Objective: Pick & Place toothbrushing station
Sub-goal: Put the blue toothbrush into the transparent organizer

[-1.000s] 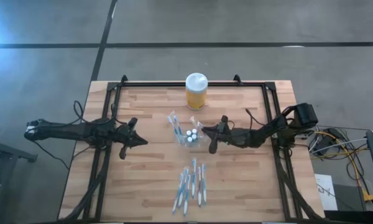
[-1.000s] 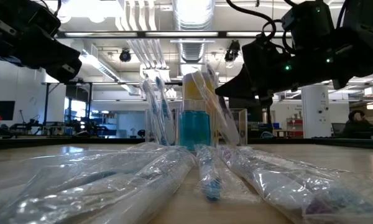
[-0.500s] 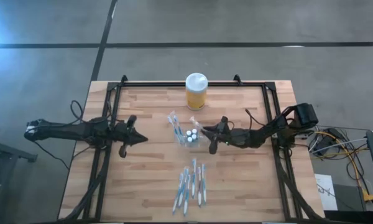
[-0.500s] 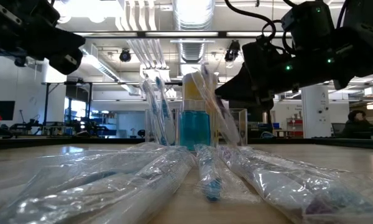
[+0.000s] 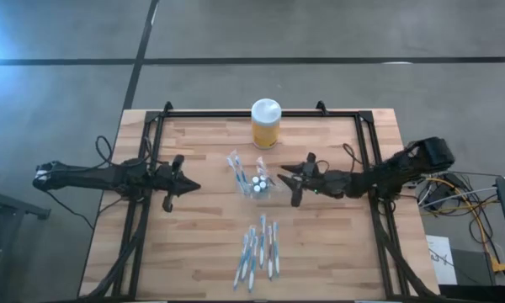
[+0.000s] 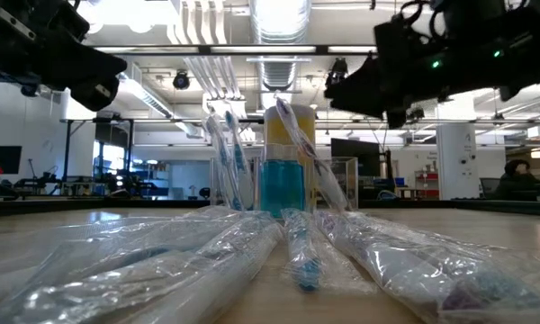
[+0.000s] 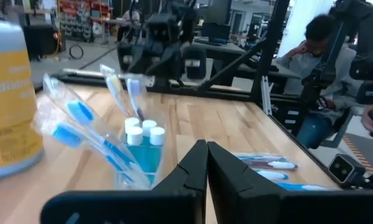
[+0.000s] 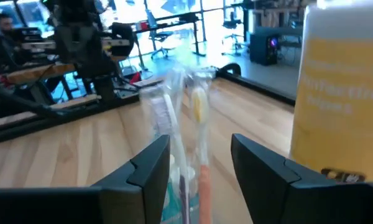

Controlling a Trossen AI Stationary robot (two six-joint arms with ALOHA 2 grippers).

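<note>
On the left of the pale wooden slatted table (image 5: 202, 244), the left gripper (image 5: 188, 190) hangs with its dark fingers pressed together on nothing, waiting high above the boards, well apart from the middle.

At the centre stands the toothbrushing station (image 5: 254, 186), a low see-through plastic holder of joined cups, holding blue liquid, small white-capped bottles and several wrapped toothbrushes that lean out at angles. It sits upright on the wood, near the yellow plastic jar with a white lid (image 5: 265, 124) behind it. In front lies a loose row of cellophane-wrapped toothbrushes (image 5: 259, 248), glossy and crinkled, with blue and white handles.

To the right, the right gripper (image 5: 283, 178) has changed most. A second ago its jaws sat closed right at the holder's edge; now they stand spread, and the arm has drawn back a little, leaving a gap between fingertips and holder. One wrapped brush, with an orange handle, still leans in the cups beside the others. I judge that a brush has just been released into the station, and the pile in front is what remains.
</note>
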